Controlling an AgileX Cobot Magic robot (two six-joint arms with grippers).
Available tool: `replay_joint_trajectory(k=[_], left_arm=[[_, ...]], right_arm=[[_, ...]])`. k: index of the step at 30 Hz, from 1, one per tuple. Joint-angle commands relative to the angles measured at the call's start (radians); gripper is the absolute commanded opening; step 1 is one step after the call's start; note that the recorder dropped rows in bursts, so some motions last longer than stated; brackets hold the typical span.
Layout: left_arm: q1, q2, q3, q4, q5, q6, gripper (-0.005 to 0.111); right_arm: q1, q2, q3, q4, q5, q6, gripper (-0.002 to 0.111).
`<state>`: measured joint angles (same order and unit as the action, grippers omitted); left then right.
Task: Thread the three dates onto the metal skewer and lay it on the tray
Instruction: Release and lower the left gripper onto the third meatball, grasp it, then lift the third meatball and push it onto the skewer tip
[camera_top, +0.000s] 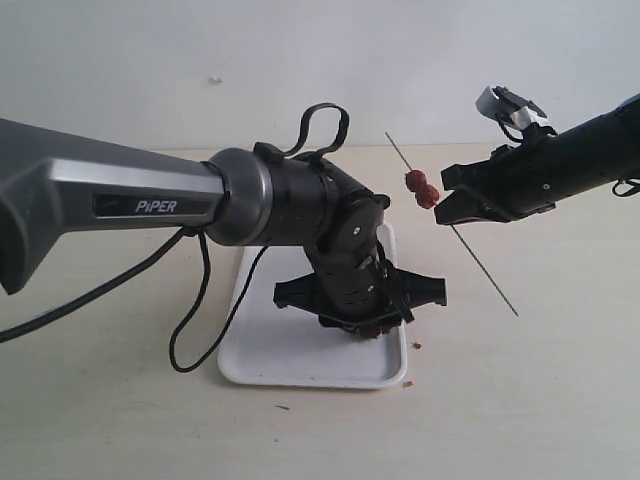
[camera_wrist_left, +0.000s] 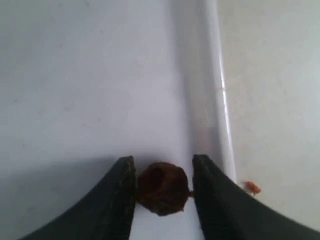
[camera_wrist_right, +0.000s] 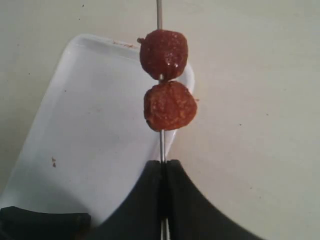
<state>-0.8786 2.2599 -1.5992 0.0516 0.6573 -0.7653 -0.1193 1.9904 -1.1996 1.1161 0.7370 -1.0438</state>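
Left wrist view: the left gripper has its jaws around one date lying inside the tray by its rim, though whether they pinch it cannot be told; one reddish crumb lies just outside that rim. Past the tray's far corner the right gripper is clamped on the single metal skewer carrying the other two dates, and the left arm hides the tray's middle.

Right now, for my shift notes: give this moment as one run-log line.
left pincer: straddles third date on tray, grip unclear | right pincer: shut on skewer | skewer: two dates threaded
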Motion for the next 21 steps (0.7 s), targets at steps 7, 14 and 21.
replay_joint_trajectory(k=[7,14,21], left_arm=[[0.013,0.018,0.006,0.002,0.042,0.005,0.019],[0.066,-0.01,0.006,0.004,0.026,0.007,0.03],[0.21,-0.147,0.006,0.006,0.026,0.072,0.033]], right_arm=[[-0.004,-0.002,-0.003,0.008,0.02,-0.002,0.0],[-0.004,-0.002,-0.003,-0.002,0.047,-0.006,0.0],[-0.002,-0.002,-0.003,-0.028,0.218,-0.062,0.0]])
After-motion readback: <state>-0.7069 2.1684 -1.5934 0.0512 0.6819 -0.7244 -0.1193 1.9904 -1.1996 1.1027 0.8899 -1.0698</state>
